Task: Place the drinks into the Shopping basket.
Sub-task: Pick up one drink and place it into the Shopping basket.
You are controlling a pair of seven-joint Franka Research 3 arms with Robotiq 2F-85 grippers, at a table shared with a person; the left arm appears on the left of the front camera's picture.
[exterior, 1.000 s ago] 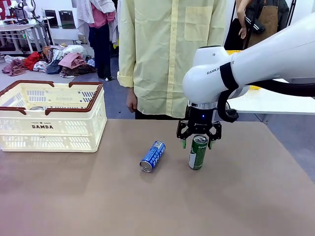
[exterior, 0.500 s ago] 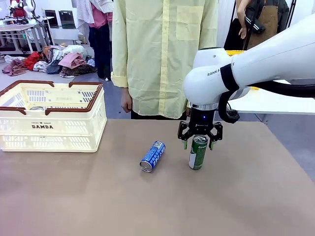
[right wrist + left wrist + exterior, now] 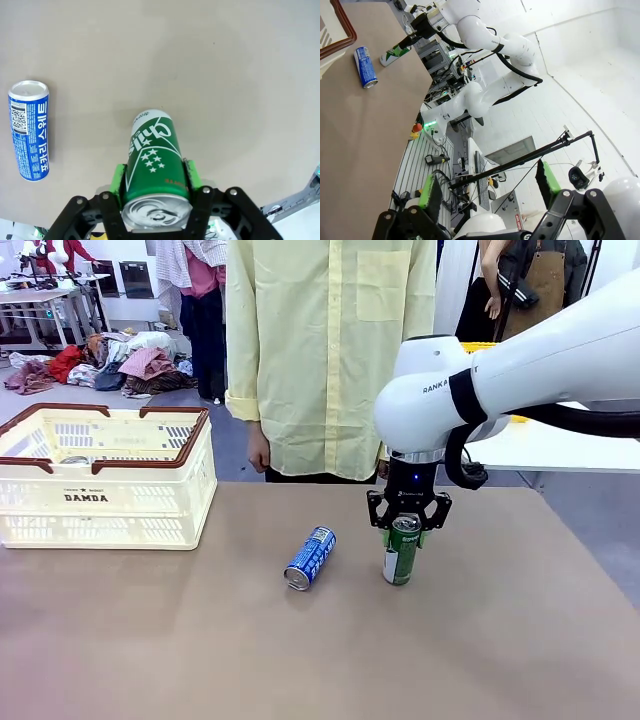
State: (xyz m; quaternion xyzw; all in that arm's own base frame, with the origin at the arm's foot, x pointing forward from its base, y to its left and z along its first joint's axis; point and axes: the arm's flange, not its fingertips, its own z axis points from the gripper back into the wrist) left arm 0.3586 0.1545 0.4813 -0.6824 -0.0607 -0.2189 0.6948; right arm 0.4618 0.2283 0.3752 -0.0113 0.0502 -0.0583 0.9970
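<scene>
A green can (image 3: 402, 552) stands upright on the brown table, right of centre, and my right gripper (image 3: 404, 531) is shut on its top from above. In the right wrist view the green pads (image 3: 118, 183) press both sides of the green can (image 3: 155, 160). A blue can (image 3: 310, 558) with white print lies on its side left of it, seen also as the blue can (image 3: 29, 131) and the blue can (image 3: 366, 74). The cream Shopping basket (image 3: 110, 485) with its brown rim sits at the table's far left. My left gripper (image 3: 487, 189) is open, away from the table.
A person in a pale yellow shirt (image 3: 325, 350) stands at the table's far edge, one hand (image 3: 259, 452) hanging by the side. A small thing lies inside the basket. Bare tabletop (image 3: 300, 650) stretches in front of the cans.
My right gripper has shut its fingers on the green can's top; a second ago they stood open around it. The person has shifted slightly to the left.
</scene>
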